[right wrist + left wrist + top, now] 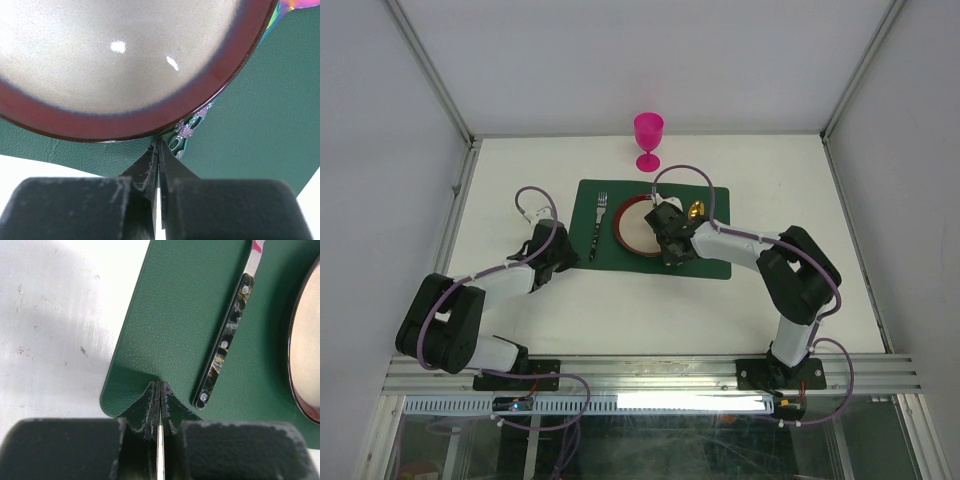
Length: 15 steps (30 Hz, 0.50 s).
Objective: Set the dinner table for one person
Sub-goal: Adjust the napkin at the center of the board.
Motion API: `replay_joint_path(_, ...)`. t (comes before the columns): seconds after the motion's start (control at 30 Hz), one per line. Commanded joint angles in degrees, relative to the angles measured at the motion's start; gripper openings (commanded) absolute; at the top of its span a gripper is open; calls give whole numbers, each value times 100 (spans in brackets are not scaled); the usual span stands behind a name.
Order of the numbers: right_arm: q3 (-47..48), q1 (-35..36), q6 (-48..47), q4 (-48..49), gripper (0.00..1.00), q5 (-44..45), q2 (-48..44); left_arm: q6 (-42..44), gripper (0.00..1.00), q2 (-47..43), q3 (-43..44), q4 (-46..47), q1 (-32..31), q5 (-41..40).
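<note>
Top external view showed us the dinner table [650, 310], white and wide between its rails, with a green placemat [190, 315] lying near its middle. On the placemat a fork [599, 225] lay left of a red-rimmed plate [632, 225], and a pink goblet [648, 140] stood upright on the table just beyond. We saw the left gripper [159, 390] pressed together over the placemat's near left corner. The right gripper [159, 145] was likewise together, its tips at the plate's near rim, beside an iridescent utensil handle [187, 131].
</note>
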Motion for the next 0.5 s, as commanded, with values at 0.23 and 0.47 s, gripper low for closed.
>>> replay_joint_path(0.23, 293, 76, 125, 35, 0, -96, 3, -143, 0, 24, -291, 419, -55, 82)
replay_joint_path(0.47, 396, 127, 146, 44, 0, -133, 172, -153, 0, 18, -313, 439, -47, 93)
